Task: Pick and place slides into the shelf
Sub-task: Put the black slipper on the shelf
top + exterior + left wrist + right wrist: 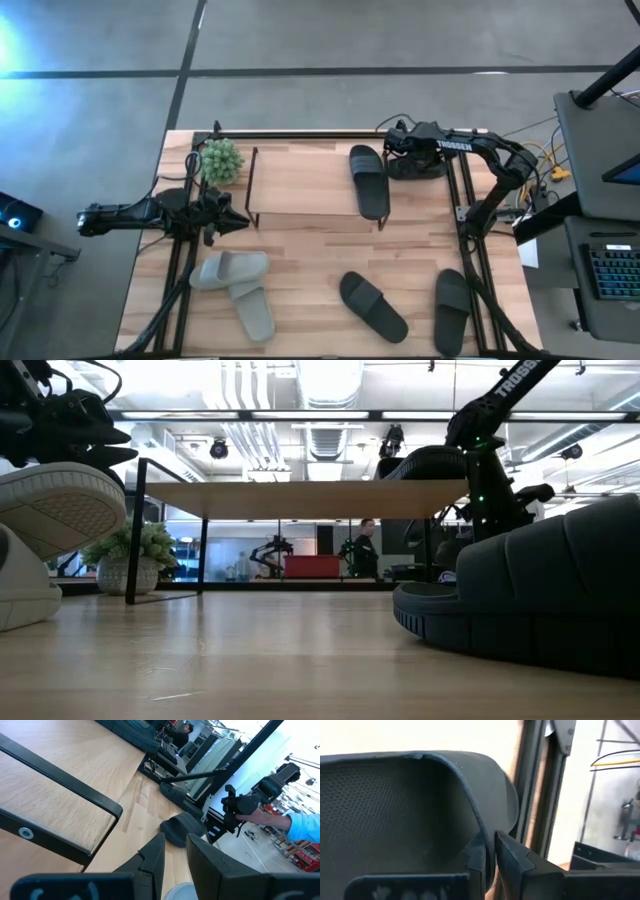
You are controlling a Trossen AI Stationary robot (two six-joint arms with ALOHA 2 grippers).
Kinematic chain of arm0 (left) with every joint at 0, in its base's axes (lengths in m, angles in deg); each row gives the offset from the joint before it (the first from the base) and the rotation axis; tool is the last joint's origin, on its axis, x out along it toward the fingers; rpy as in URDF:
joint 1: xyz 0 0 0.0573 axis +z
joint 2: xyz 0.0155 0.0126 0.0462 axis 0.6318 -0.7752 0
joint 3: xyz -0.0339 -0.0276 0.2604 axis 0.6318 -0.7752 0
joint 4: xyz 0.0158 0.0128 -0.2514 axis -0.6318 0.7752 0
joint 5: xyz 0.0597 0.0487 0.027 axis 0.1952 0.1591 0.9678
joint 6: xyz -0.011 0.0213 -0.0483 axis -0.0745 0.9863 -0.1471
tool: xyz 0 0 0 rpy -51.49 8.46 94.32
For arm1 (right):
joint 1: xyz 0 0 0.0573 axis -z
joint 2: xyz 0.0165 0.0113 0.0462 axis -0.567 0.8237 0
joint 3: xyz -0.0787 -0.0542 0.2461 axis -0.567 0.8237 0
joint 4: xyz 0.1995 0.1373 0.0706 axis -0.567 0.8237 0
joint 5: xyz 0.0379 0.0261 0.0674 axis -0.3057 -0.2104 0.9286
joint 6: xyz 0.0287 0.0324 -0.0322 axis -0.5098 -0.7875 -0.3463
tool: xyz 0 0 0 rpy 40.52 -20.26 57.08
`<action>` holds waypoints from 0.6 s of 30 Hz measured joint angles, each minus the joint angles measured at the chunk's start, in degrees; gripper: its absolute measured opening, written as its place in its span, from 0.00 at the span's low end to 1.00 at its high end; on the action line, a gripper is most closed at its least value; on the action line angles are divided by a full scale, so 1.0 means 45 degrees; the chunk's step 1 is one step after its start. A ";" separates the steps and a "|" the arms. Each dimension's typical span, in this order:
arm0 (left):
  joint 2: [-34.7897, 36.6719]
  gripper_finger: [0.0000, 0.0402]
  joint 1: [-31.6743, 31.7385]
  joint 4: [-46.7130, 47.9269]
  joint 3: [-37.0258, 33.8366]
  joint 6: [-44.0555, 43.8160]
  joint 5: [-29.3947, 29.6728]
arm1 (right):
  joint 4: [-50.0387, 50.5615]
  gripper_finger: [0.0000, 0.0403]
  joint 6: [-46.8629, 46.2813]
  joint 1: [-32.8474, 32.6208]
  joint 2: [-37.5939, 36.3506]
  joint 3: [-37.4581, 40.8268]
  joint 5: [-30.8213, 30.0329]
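Right wrist view: right end effector (fingers nearly together) pinches the strap edge of a black slide beside the shelf.

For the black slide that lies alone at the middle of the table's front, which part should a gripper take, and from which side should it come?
Probably the wide strap of the black slide. It arches over the sole, so one finger could slip under through the open toe while the other presses on top. The slide lies sole-down and diagonal, clear of its neighbours, so come from above, gripper turned across the strap.
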 joint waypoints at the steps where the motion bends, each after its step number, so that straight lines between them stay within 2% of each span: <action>1: 0.0000 0.16 0.0005 0.0000 0.0000 0.0000 0.0000 | -0.0007 0.07 0.0000 0.0000 0.0000 -0.0025 -0.0105; 7: 0.0005 0.16 0.0005 0.0000 0.0000 -0.0001 -0.0001 | 0.0039 0.08 -0.0874 0.0000 0.0010 0.0001 -0.0566; 11: 0.0000 0.16 0.0005 0.0000 0.0000 -0.0001 -0.0001 | -0.0142 0.09 -0.0688 0.0000 0.0010 0.0046 -0.0135; 18: 0.0000 0.16 0.0005 0.0000 0.0000 0.0001 0.0001 | -0.0112 0.03 -0.0280 0.0000 -0.0094 0.0017 0.0232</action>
